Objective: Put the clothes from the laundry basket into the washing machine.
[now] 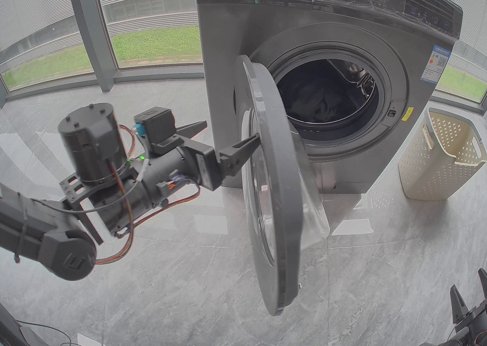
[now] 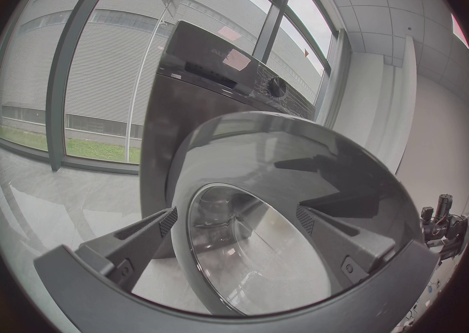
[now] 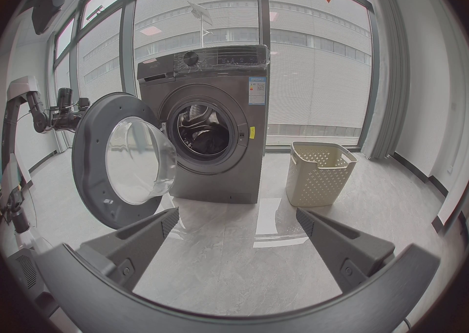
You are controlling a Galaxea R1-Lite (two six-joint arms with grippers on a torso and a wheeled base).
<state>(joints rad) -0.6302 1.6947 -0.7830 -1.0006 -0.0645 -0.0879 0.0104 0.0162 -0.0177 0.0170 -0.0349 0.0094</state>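
The grey washing machine stands with its round door swung wide open toward me. Dark clothes lie inside the drum. My left gripper is open at the door's outer face, with one fingertip touching the door's rim. In the left wrist view the door sits just ahead of the open left gripper. The cream laundry basket stands on the floor right of the machine; no clothes show over its rim. My right gripper is open, low at the near right, holding nothing.
Grey tiled floor spreads in front of the machine. Glass walls with window posts run behind and to the left. In the right wrist view the basket is right of the machine, with bare floor before both.
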